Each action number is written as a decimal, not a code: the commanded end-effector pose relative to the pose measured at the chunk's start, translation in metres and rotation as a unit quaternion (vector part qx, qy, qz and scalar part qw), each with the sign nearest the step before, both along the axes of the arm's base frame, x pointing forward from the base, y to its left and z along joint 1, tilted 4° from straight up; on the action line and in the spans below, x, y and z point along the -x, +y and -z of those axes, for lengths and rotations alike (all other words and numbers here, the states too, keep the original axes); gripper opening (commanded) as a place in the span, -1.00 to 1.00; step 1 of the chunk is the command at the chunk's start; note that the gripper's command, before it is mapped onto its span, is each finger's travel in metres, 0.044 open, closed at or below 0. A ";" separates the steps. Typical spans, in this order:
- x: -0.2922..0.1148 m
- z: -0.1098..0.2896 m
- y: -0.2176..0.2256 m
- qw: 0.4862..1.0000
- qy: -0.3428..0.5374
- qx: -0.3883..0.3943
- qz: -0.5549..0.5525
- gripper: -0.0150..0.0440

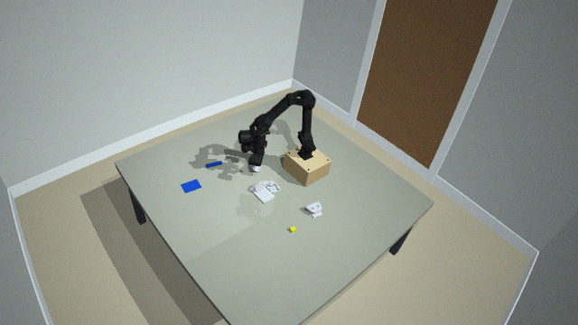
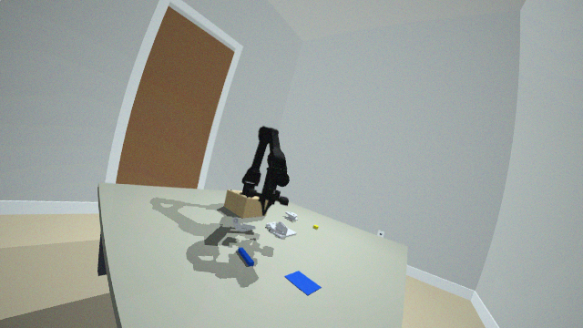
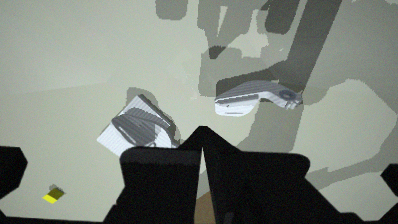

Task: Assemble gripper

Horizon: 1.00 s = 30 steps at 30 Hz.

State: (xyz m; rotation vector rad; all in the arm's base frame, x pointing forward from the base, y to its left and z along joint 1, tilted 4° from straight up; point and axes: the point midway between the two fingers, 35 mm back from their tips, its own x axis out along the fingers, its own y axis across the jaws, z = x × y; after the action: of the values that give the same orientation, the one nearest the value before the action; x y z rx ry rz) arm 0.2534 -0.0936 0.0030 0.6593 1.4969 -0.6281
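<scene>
My gripper (image 1: 256,162) (image 2: 264,213) (image 3: 202,130) is shut with nothing between its fingertips. One white jaw (image 1: 256,169) (image 2: 244,227) (image 3: 237,98) lies on the table close to the fingertips, beyond them to the right in the wrist view. The white gripper base (image 1: 265,195) (image 3: 111,138) lies to the left in the wrist view, with a greyish curved part (image 3: 140,131), seemingly the other jaw, on it. Whether that part sits on a pin cannot be told. A white piece with two dark holes (image 1: 313,208) (image 2: 291,216), seemingly the housing plate, stands apart from the base.
The arm stands on a wooden block (image 1: 318,173) (image 2: 236,205) close to the gripper. A yellow cube (image 1: 293,229) (image 2: 315,227) (image 3: 50,198), a blue bar (image 1: 214,164) (image 2: 246,257) and a flat blue square (image 1: 191,186) (image 2: 302,282) also lie on the table.
</scene>
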 end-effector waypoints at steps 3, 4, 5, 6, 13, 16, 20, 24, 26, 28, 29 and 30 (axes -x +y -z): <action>0.011 -0.001 -0.012 0.997 0.004 0.004 0.076 -0.49; 0.012 -0.001 -0.014 0.996 0.004 0.005 0.087 -0.49; 0.014 -0.001 -0.016 0.995 0.005 0.005 0.100 -0.49; 0.015 -0.001 -0.018 0.994 0.005 0.005 0.112 -0.49; 0.026 -0.001 -0.031 0.980 0.008 0.007 0.198 -0.49; 0.031 -0.002 -0.036 0.972 0.009 0.008 0.234 -0.49; 0.038 -0.002 -0.043 0.959 0.011 0.009 0.282 -0.49; 0.044 -0.002 -0.049 0.944 0.013 0.011 0.329 -0.49; 0.048 -0.002 -0.052 0.936 0.014 0.011 0.352 -0.49; 0.051 -0.002 -0.055 0.927 0.014 0.012 0.376 -0.49; 0.053 -0.002 -0.057 0.922 0.015 0.012 0.387 -0.49; 0.055 -0.002 -0.058 0.917 0.015 0.012 0.398 -0.49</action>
State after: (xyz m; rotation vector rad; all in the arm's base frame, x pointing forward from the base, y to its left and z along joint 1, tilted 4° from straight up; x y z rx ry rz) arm 0.2062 -0.1474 0.0039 1.2040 1.2476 -1.2082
